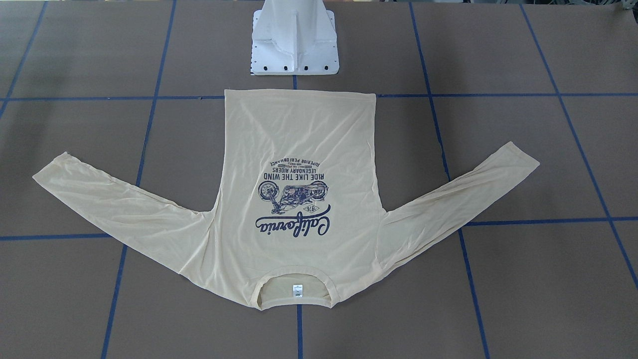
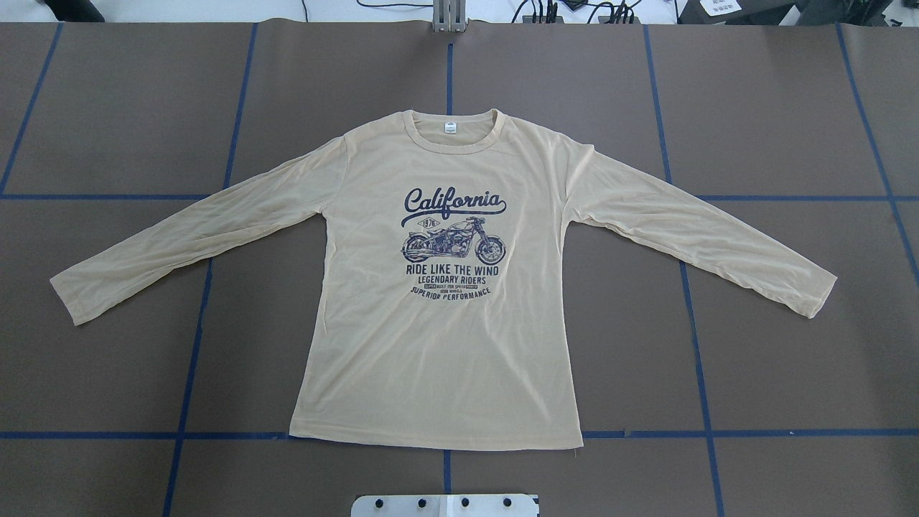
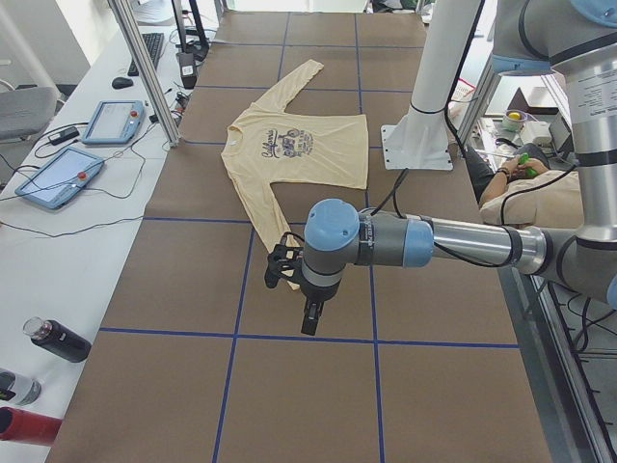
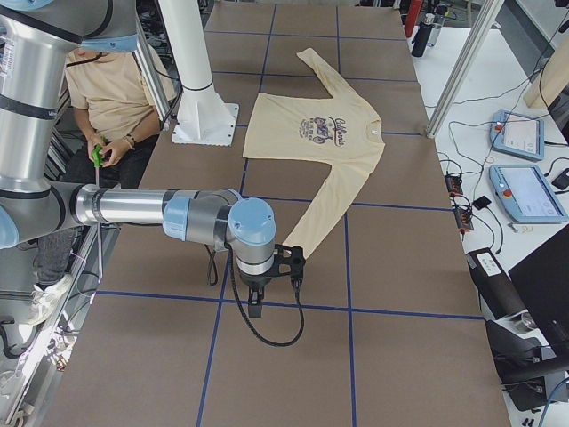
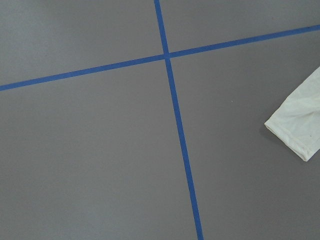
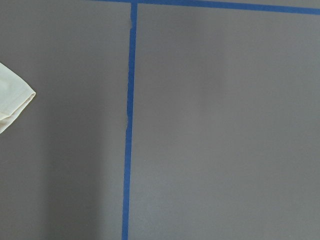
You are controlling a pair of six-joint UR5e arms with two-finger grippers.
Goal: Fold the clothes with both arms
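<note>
The clothes are one pale yellow long-sleeved T-shirt [image 2: 438,337] lying flat and face up on the table, navy "California" print [image 2: 454,240] showing, both sleeves spread out to the sides. Its neck tag [image 1: 297,290] points away from the robot base. The left wrist view catches a sleeve cuff [image 5: 297,125] at its right edge; the right wrist view catches the other cuff [image 6: 12,102] at its left edge. My left gripper [image 3: 308,318] hangs above the table just beyond the near cuff, and my right gripper [image 4: 255,304] does the same at the other end. I cannot tell whether either is open or shut.
The brown table [image 2: 775,373] is marked with a grid of blue tape lines. The white pedestal base [image 1: 295,40] stands just behind the shirt's hem. A seated person [image 4: 111,98] is beside the base. Tablets [image 3: 111,121] and bottles [image 3: 58,340] lie on the side bench.
</note>
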